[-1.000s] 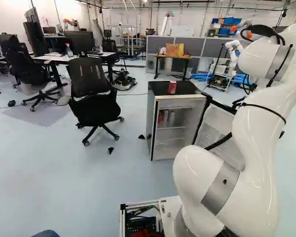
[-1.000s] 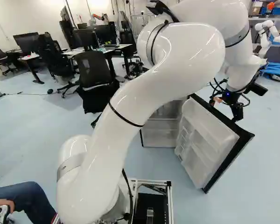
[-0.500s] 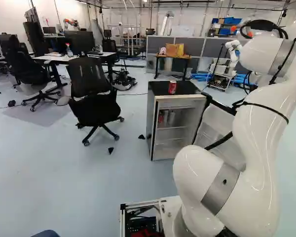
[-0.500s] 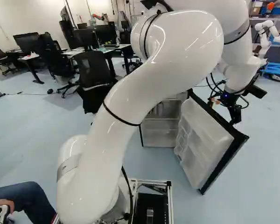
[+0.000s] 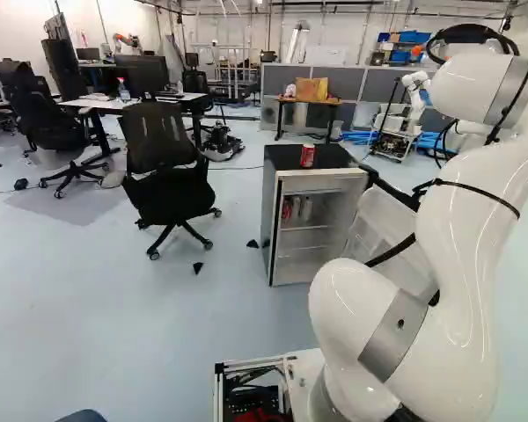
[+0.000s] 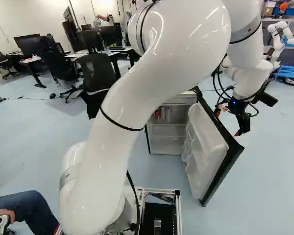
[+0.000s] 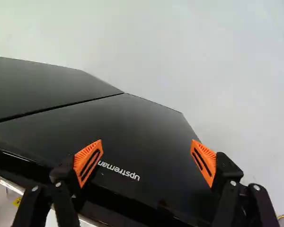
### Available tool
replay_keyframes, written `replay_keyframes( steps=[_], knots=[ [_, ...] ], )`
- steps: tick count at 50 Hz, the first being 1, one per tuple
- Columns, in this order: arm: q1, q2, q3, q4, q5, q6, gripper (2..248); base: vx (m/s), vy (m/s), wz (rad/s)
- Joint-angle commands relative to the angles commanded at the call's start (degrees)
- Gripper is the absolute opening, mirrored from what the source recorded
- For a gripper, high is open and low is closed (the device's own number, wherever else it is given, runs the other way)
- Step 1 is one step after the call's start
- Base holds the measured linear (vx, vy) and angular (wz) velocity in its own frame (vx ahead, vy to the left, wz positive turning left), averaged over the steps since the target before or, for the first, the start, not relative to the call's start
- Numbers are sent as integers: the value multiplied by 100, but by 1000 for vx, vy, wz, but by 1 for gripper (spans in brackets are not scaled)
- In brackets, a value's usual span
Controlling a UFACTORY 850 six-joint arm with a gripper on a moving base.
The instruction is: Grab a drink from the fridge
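1. Step in hand, by the look of it: closing up. Pressing or guiding the fridge door [image 6: 206, 147] inward from its outer side, likely with the drink already out.
2. Task's thing: red can [image 5: 307, 156], upright on top of the fridge [image 5: 324, 176], out of reach of the gripper [image 7: 147, 153]. More cans [image 5: 306, 209] inside, on the upper shelf. Hard to tell which to count as the target; probably the one on top.
3. Gripper state: fingers spread wide, orange pads [image 7: 88, 161] well apart, nothing gripped. Dark outer face of the door below and between them in the wrist view. Contact with the door: cannot tell.
4. Next move: carry on around the hinge side in an arc, pushing near the free edge until flush with the fridge body. Then back off and go for the can on top. Risk of slipping off the glossy face, or of jolting the fridge and tipping the can.
5. Versus earlier: door swung further toward closed, free edge nearer the fridge front. Arm [image 6: 152, 78] shifted against its base joint, gripper moved along with the door. No base motion. Same spot for the red can on top.
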Motion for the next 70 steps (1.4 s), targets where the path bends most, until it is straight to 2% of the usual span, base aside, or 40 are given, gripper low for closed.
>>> replay_keyframes(
  steps=[33,70],
  knots=[
    [10,636,987,0,0,0,247,0,0,0],
    [163,1389,2119,0,0,0,247,0,0,0]
  ],
)
